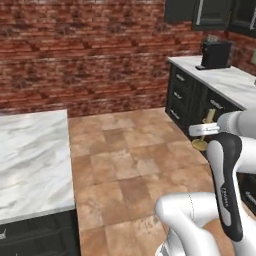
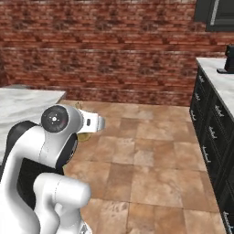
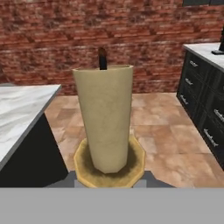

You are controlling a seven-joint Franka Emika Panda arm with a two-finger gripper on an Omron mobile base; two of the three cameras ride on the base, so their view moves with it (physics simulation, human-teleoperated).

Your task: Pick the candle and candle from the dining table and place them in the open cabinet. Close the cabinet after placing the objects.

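My gripper [image 3: 109,180] is shut on a short cream candle [image 3: 105,118] with a black wick, upright on its brass-gold holder [image 3: 87,168], filling the middle of the hand view. In the left base view the gripper [image 1: 202,131] carries the candle [image 1: 208,116] in the air over the tiled floor, in front of the dark drawers. From the right base the gripper [image 2: 93,123] shows beside the arm's round joint. The dining table [image 1: 30,160] with its white marble top lies to the left, apart from the candle. Black wall cabinet doors [image 1: 210,12] hang at the top right.
A marble worktop [image 1: 227,80] on dark drawers [image 1: 182,97] runs along the right, with a black appliance [image 1: 215,54] on it. A red brick wall [image 2: 105,50] closes the back. Brown tiled floor [image 2: 146,151] stretches between table and drawers.
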